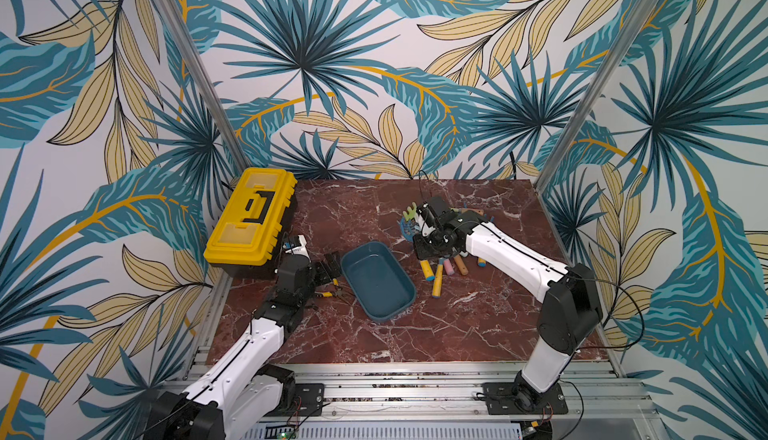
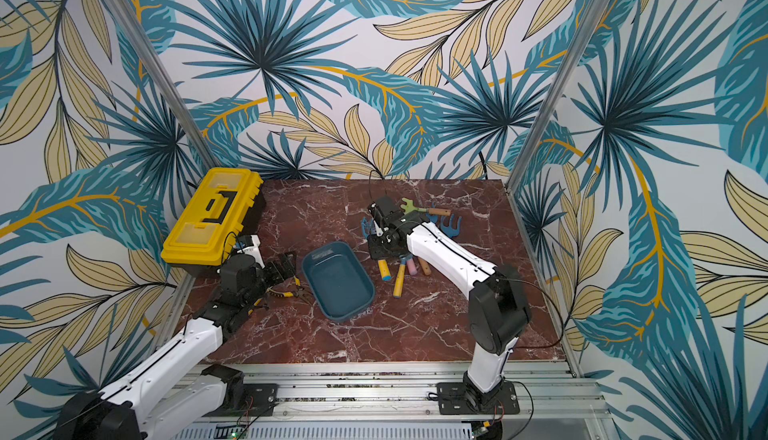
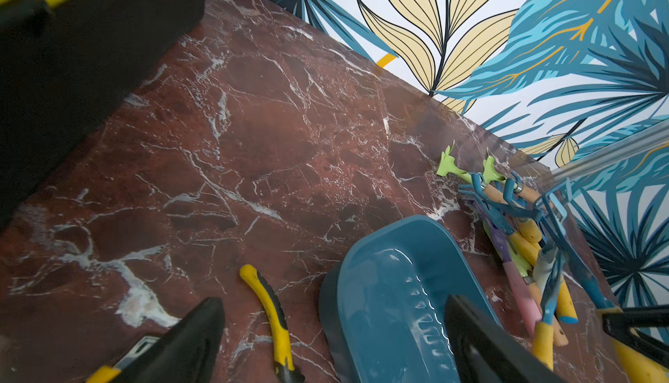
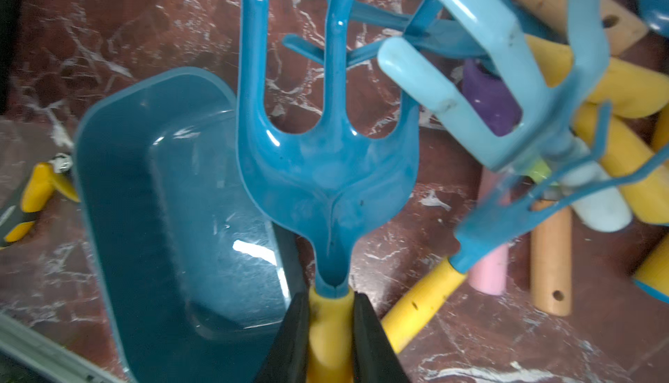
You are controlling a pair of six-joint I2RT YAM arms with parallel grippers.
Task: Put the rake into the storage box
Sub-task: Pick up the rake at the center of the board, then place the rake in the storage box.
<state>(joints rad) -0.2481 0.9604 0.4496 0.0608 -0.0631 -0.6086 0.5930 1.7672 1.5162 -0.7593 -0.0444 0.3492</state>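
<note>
Right wrist view shows you the grasp is made: the right gripper (image 4: 330, 308) is closed on the yellow handle of the rake (image 4: 327, 178), blue prongs pointing away from it. The rake is not yet inside the storage box (image 4: 173, 200), which stands empty just beside it; carrying and release remain for you.

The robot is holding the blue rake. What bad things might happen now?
1. The right jaws pinch the blue rake only on its round yellow handle, so it might twist or slip.
2. Its prongs reach in among the pile of other tools; lifting might snag and drag them.
3. The tray does not look much longer than the rake, so one end might land on the rim.
</note>
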